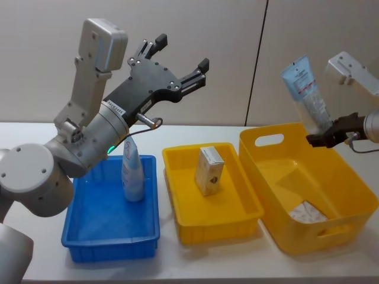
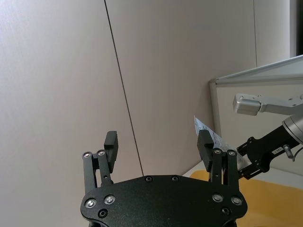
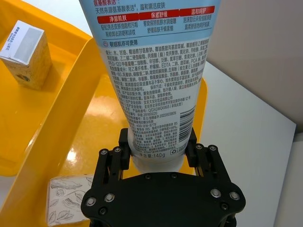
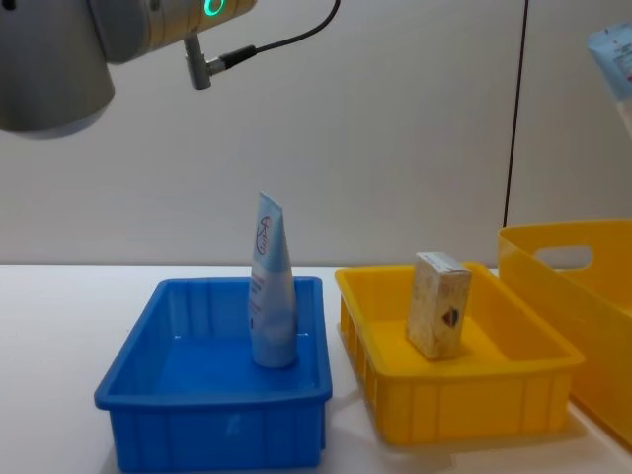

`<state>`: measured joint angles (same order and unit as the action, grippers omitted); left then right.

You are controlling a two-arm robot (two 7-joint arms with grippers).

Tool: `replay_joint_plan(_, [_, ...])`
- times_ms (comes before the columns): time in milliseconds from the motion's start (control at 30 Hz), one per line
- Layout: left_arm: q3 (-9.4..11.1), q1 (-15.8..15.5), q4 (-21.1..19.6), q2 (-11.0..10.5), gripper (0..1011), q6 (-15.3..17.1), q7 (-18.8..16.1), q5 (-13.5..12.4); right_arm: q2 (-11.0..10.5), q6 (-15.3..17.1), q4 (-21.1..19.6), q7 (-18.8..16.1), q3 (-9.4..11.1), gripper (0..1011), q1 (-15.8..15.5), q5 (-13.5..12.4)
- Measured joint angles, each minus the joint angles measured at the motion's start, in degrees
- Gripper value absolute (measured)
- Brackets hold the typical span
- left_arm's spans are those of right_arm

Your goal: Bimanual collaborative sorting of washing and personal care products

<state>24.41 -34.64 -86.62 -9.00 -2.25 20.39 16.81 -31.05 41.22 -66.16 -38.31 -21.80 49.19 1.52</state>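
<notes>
**A:** 2 tubes, 2 cartons on scene. Right gripper [image 3: 158, 153] is clamped on the cap end of the held tube [image 1: 305, 92], crimped end up and tilted, hanging over the big yellow bin [image 1: 349, 207]. Left gripper [image 1: 177, 62] is raised above the blue tray [image 1: 89, 236], jaws spread wide, nothing in them.

**B:** Other items?

**A:** Standing tube [image 4: 270, 296] is upright on its cap in the blue tray, near the right wall. 1 carton [image 1: 209, 170] stands tilted in the small yellow tray [image 1: 219, 228], btwn the other 2 containers. 2nd carton [image 1: 305, 211] lies flat on the big bin's floor, front side.

**B:** So next step is prob moving the held tube over to blue w/ the other one?

**A:** My guess, yes, maybe via handoff to the left arm. Risks:
- Grip is only at the cap end, so the long body is cantilevered above the fingers [image 3: 124, 150]. Quick swing and the tube could pivot or slip out.
- If it drops now, it lands in the big bin w/ the carton, i.e. wrong sort.
- If set down close to the standing tube, a nudge topples it; it's tall on a narrow base.
- Handoff: left jaws closing on the soft mid-body could squash it or miss if the tilt isn't matched.

**B:** Ok, go slow on the transfer.
</notes>
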Motion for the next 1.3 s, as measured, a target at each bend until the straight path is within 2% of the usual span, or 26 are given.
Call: replay_joint_plan(1300, [0.0, 0.0, 0.0, 0.0, 1001, 0.0, 0.0, 0.0, 0.0, 0.0, 0.0, 0.0, 0.0, 628, 0.0, 0.0])
